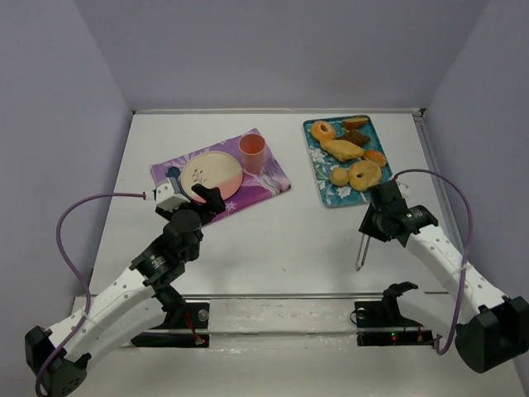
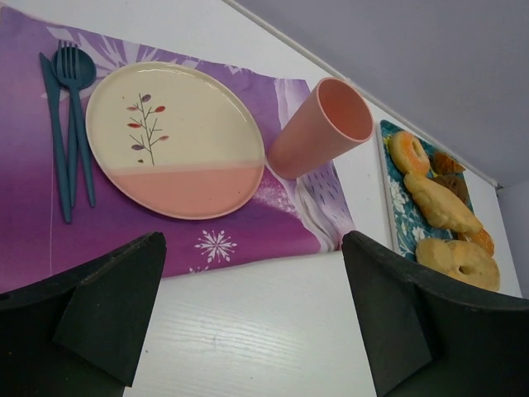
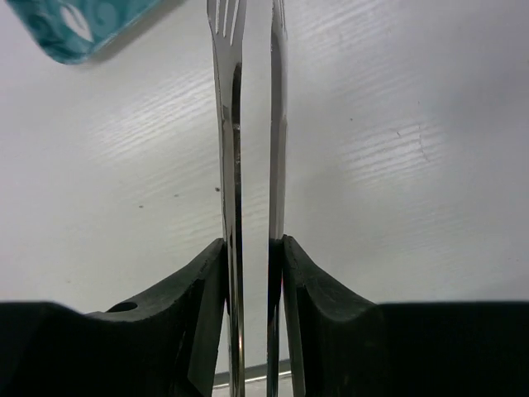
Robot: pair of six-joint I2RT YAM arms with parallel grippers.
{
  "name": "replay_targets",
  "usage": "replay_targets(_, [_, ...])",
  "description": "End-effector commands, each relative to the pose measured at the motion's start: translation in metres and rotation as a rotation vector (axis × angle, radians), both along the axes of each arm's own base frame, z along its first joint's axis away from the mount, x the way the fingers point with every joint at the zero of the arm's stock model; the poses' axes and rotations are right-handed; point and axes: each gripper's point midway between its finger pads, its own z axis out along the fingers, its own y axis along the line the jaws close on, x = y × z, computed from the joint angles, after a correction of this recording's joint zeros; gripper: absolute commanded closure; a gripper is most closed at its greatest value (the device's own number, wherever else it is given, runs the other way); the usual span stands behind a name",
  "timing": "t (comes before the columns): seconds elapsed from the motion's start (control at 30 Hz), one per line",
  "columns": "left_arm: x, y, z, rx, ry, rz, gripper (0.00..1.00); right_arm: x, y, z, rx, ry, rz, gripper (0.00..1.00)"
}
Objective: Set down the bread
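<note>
White bench [image 1: 289, 240] between pale lilac walls carries everything in front of you. Your right fingers [image 3: 299, 277] are clamped on a pair of slim metal tongs [image 3: 235, 124], held over bare bench near the closest corner of the teal patterned tray [image 1: 328, 197]. The bread [image 1: 343, 150], a long golden roll with ring doughnuts and darker pieces around it, lies on that tray. Your left fingers [image 2: 116, 306] stand wide apart with nothing between them, close to the purple snowflake placemat [image 1: 264, 178]. On that mat sit the cream-and-pink round plate [image 1: 212, 175], the pink cup [image 1: 252, 152] and teal plastic cutlery [image 2: 70, 124] beside the plate.
</note>
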Motion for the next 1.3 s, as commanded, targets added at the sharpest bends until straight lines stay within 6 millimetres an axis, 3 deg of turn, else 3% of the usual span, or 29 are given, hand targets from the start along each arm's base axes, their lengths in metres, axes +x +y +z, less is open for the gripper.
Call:
replay_targets(0.0, [0.002, 0.001, 0.024, -0.060, -0.059, 0.014, 0.01, 0.011, 0.006, 0.052, 0.022, -0.121, 0.089, 0.61])
replay_targets(0.13, [0.001, -0.002, 0.024, -0.067, -0.055, -0.005, 0.01, 0.019, 0.021, 0.091, 0.083, -0.225, 0.182, 0.59])
replay_targets(0.3, [0.002, -0.005, 0.024, -0.071, -0.053, -0.017, 0.01, 0.027, 0.044, 0.112, 0.144, -0.262, 0.319, 0.47])
replay_targets(0.47, [0.001, -0.005, 0.024, -0.071, -0.054, -0.020, 0.01, 0.044, 0.048, 0.110, 0.135, -0.247, 0.308, 0.42])
replay_targets(0.7, [-0.002, -0.001, 0.026, -0.082, -0.068, -0.020, 0.01, 0.074, 0.057, 0.086, 0.114, -0.149, 0.295, 0.34])
replay_targets(0.97, [-0.006, 0.004, 0.029, -0.095, -0.086, -0.010, 0.01, 0.103, 0.063, 0.077, 0.081, -0.111, 0.301, 0.32])
replay_targets(1.27, [-0.006, 0.005, 0.029, -0.092, -0.084, -0.004, 0.01, 0.123, 0.049, 0.062, 0.037, -0.067, 0.256, 0.33])
